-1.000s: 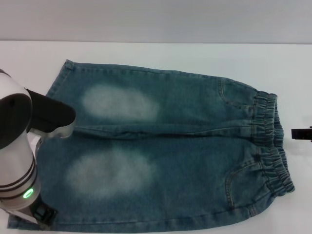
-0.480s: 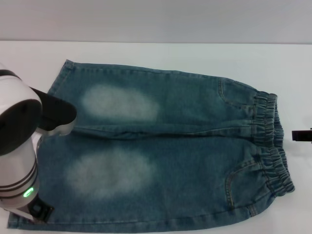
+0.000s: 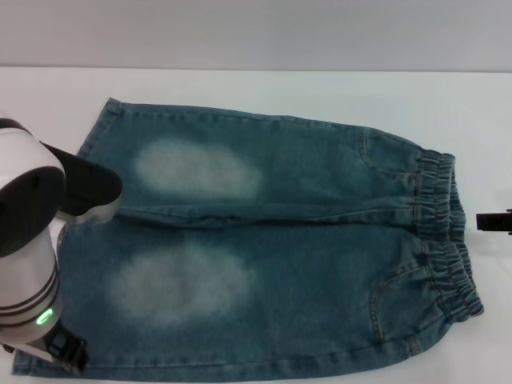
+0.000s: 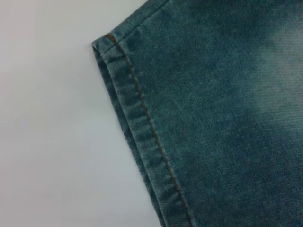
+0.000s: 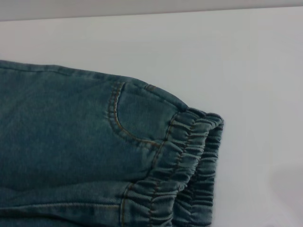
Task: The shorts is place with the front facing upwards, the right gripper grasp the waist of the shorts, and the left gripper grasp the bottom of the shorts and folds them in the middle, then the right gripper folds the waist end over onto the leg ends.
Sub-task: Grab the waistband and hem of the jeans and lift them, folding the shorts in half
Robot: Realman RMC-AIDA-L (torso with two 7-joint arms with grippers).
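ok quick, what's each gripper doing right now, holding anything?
Left gripper: over the near-left hem corner of the shorts; open or closed cannot be told.
Right gripper: just past the waist, at the view's edge; cannot be told.

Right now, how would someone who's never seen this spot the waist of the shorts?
On the white table lie blue-green denim shorts. Follow them to the robot's right: the waist is the puckered, gathered band there, narrower and more ruffled than the flat stitched leg ends opposite.
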